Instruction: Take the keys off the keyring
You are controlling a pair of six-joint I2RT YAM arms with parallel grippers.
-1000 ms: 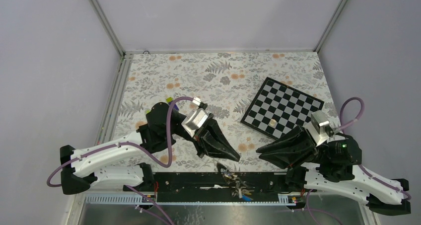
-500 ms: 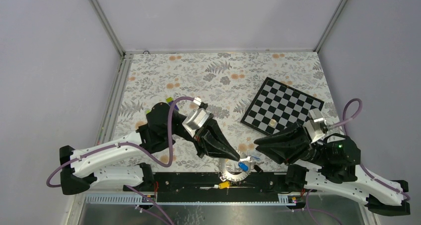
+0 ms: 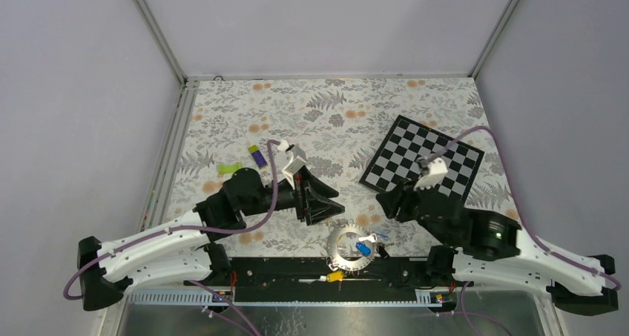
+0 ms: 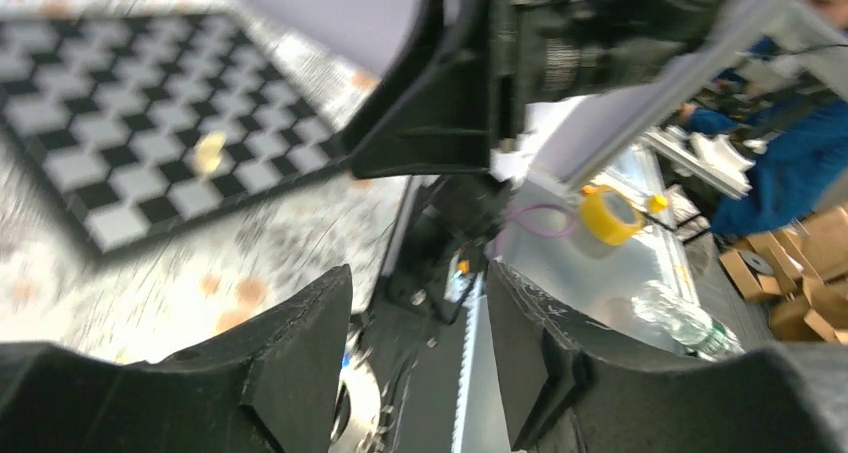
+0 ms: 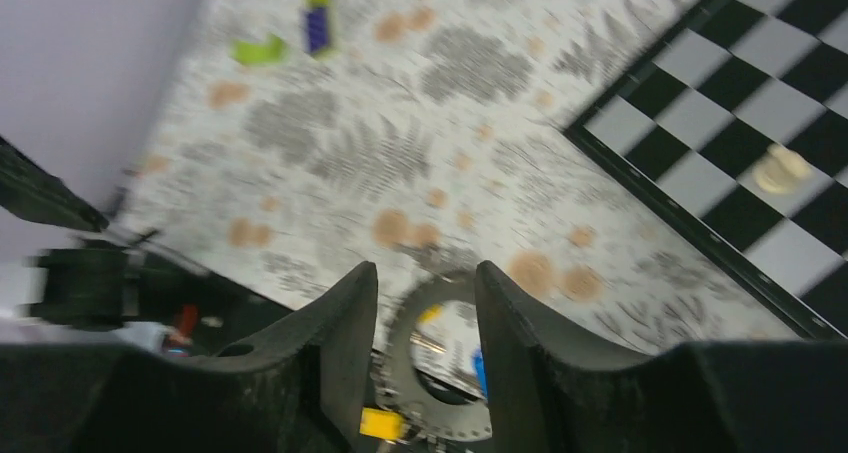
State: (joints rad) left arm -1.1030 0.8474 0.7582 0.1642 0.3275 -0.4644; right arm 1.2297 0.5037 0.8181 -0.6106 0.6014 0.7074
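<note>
The keyring (image 3: 335, 248) is sitting right at the near edge of the bench (image 3: 326, 113), partly hanging over the black rail (image 3: 282, 271) where the arms are bolted. The keys (image 3: 363, 248) are bunching around it - a blue-headed one is lying across the hole and a yellow one (image 3: 334, 276) is dangling toward the rail. As far as I can tell none of them is lying apart from the ring, so I'm guessing the job is barely started.

Just beyond it, both arms are hovering, one on each side. The left claw (image 4: 415, 283) is standing about half open and gripping nothing, with its fingers pointing across toward the other arm. The right claw (image 5: 425, 273) is also partly open and empty, looking down with the ring showing in the gap between its fingers. That looks to me like it's lining up for a grab on the ring. My read is that one claw is going to pin the ring while the other works a key off - hence the flanking.

Farther back, the checkerboard (image 3: 423, 158) is lying at an angle with a small pale piece (image 5: 780, 168) on it. The purple block (image 3: 257, 156) and green bit (image 3: 230, 167) are sitting off to the left, well apart from everything.
</note>
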